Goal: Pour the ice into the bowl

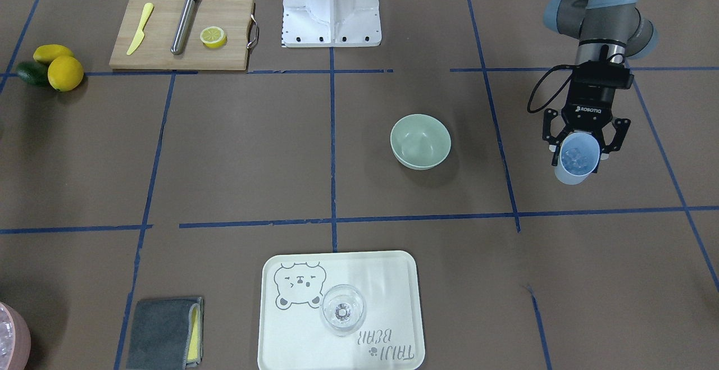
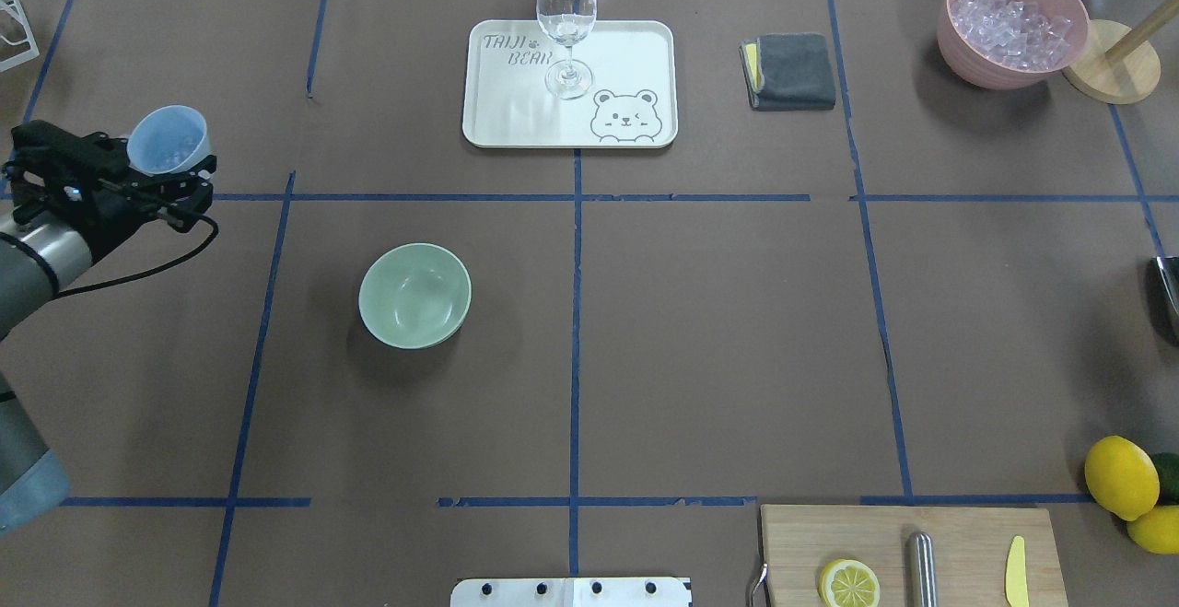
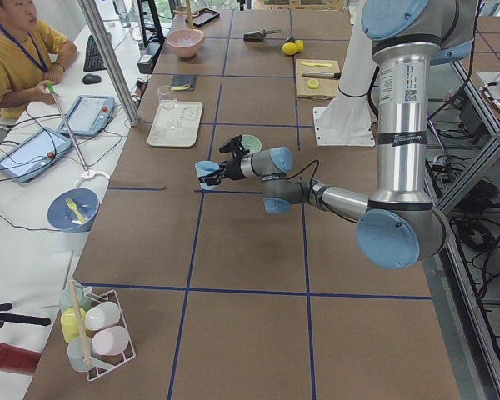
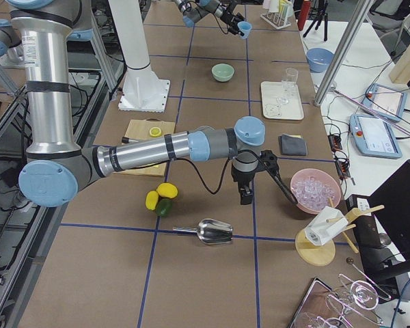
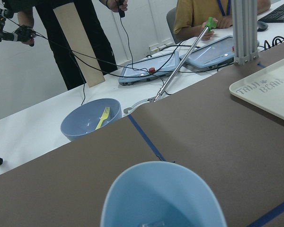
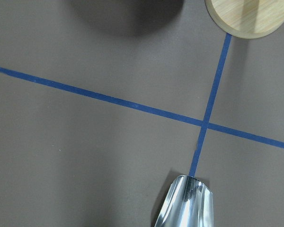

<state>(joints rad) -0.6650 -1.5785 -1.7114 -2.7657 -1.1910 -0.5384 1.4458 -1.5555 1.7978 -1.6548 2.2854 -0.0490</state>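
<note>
Exterior front-facing view: the left gripper (image 1: 578,151) is closed around a blue cup (image 1: 570,174), mouth up, with the ice (image 1: 578,159) inside. The bowl (image 1: 420,141) sits well apart, toward the table's middle. The far right gripper (image 4: 246,195) hangs near a pink bowl (image 4: 316,190); it is wide open.
</note>
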